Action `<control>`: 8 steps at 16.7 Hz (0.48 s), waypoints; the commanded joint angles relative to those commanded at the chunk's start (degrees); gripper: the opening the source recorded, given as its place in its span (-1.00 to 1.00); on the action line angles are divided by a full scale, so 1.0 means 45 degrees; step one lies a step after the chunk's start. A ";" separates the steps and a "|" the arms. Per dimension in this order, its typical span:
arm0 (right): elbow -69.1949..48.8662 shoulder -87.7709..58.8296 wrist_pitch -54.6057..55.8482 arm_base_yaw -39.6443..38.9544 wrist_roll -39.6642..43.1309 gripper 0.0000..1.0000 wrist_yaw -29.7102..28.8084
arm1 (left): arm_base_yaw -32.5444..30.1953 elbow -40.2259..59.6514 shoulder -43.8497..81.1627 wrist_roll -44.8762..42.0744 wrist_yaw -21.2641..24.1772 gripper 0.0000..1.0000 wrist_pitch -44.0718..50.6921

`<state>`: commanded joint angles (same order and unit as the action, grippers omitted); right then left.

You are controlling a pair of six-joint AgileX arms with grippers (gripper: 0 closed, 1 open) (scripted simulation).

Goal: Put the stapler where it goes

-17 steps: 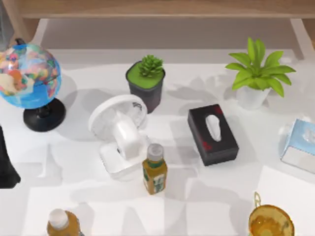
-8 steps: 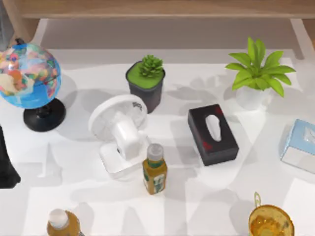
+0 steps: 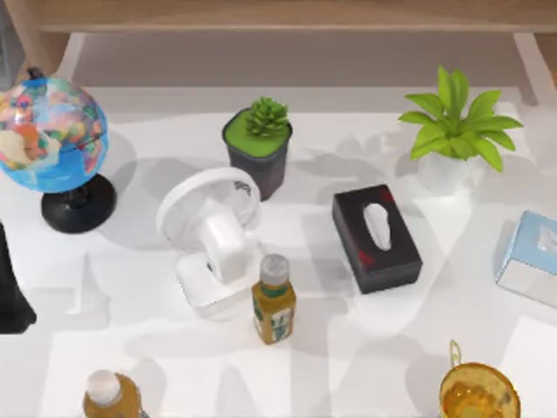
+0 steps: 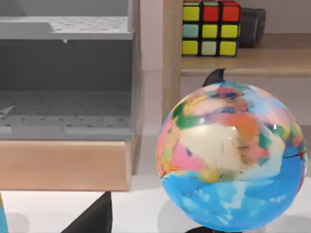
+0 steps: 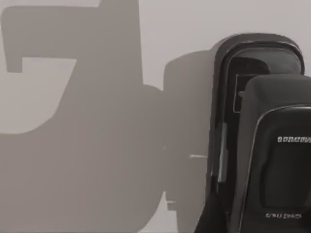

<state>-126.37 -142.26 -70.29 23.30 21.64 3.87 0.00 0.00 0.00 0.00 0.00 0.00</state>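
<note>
The stapler (image 5: 262, 141) is black with a rounded end and a grey rim. It lies flat on a pale surface in the right wrist view, close under that camera. A broad shadow (image 5: 97, 121) falls on the surface beside it. My left arm (image 3: 10, 292) is a dark shape parked at the table's left edge in the top view, below the globe.
On the table stand a globe (image 3: 48, 131), a white fan (image 3: 213, 231), a potted succulent (image 3: 258, 144), a black tissue box (image 3: 376, 237), a drink bottle (image 3: 273, 300), a leafy plant (image 3: 452, 131) and a blue box (image 3: 531, 257). A wooden shelf (image 4: 233, 60) holds a colour cube (image 4: 210, 26).
The shadow at the lower right of the table has spread to the right over the bright patch. Nothing on the table has moved.
</note>
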 joint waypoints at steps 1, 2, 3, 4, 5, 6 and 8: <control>0.0000 0.0000 0.0000 0.0000 0.0000 0.06 0.0000 | 0.0000 0.0000 0.0000 0.0000 0.0000 1.00 0.0000; 0.0000 0.0000 0.0000 0.0000 0.0000 0.21 0.0000 | 0.0000 0.0000 0.0000 0.0000 0.0000 1.00 0.0000; 0.0000 0.0000 0.0000 0.0000 0.0000 0.36 0.0000 | 0.0000 0.0000 0.0000 0.0000 0.0000 1.00 0.0000; 0.0000 0.0000 0.0000 0.0000 0.0000 0.51 0.0000 | 0.0000 0.0000 0.0000 0.0000 0.0000 1.00 0.0000; 0.0000 0.0000 0.0000 0.0000 0.0000 0.66 0.0000 | 0.0000 0.0000 0.0000 0.0000 0.0000 1.00 0.0000; 0.0000 0.0000 0.0000 0.0000 0.0000 0.81 0.0000 | 0.0000 0.0000 0.0000 0.0000 0.0000 1.00 0.0000; 0.0000 0.0000 0.0000 0.0000 0.0000 1.00 0.0000 | 0.0000 0.0000 0.0000 0.0000 0.0000 1.00 0.0000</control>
<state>-126.37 -142.26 -70.29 23.30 21.64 3.87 0.00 0.00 0.00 0.00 0.00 0.00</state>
